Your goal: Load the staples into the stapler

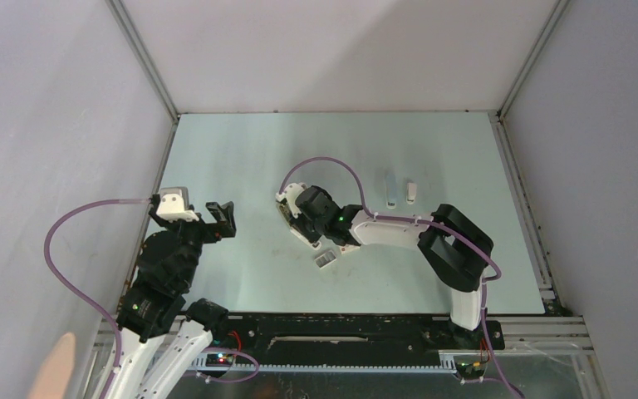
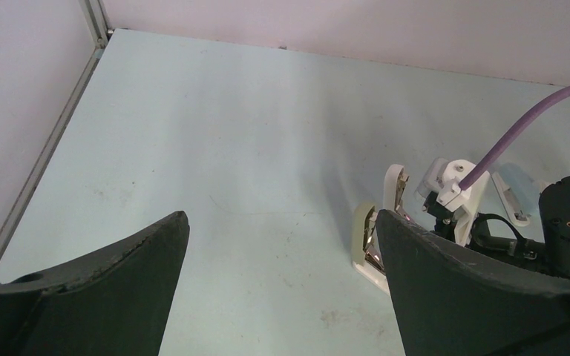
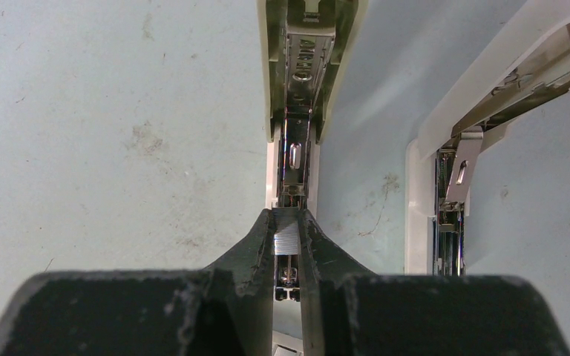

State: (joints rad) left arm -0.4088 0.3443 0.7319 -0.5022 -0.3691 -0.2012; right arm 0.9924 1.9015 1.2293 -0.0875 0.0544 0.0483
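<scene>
Fingers of our right gripper (image 3: 287, 226) pinched narrowly on a silvery strip of staples (image 3: 287, 241), right over the open stapler (image 3: 300, 89). The strip's visible part lined up with the magazine channel, which ran straight away from the wrist. Our left gripper (image 1: 223, 218) hung spread wide and held nothing, off to the left. We worked on a pale green table (image 1: 241, 158) between white walls (image 1: 50, 125). A small white tray (image 1: 326, 260) lay just beside the right gripper. A grey-blue piece (image 1: 390, 189) and a white piece (image 1: 412, 193) lay behind.
</scene>
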